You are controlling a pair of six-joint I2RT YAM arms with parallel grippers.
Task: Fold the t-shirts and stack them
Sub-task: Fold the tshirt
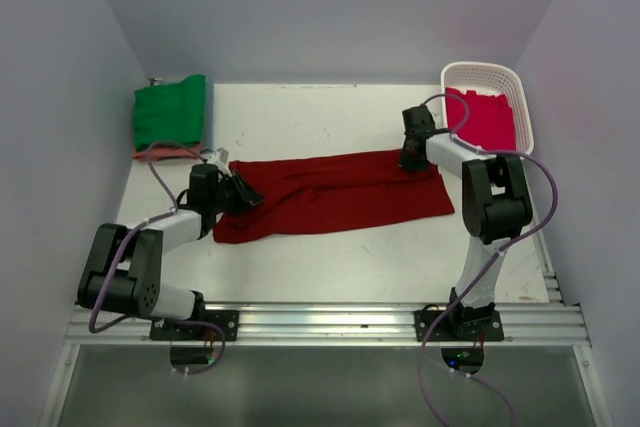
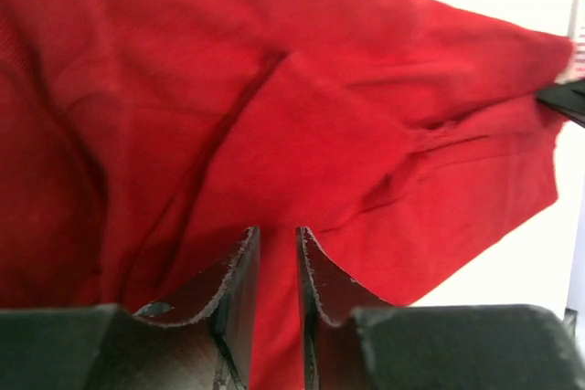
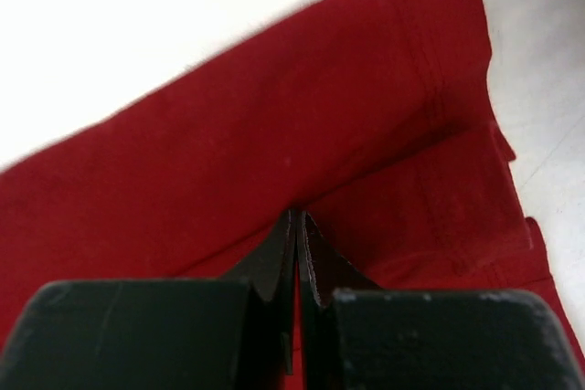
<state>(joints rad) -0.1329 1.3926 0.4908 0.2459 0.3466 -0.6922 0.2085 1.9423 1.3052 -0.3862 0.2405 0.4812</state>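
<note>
My right claw (image 3: 297, 216) is shut, its tips pinching a pucker of the dark red t-shirt (image 1: 340, 192) just in from one edge. My left claw (image 2: 277, 237) sits low on the shirt's other end, jaws a narrow slit apart with red cloth showing in the gap; whether it grips, I cannot tell. The shirt stretches between both claws on the table (image 1: 330, 257).
</note>
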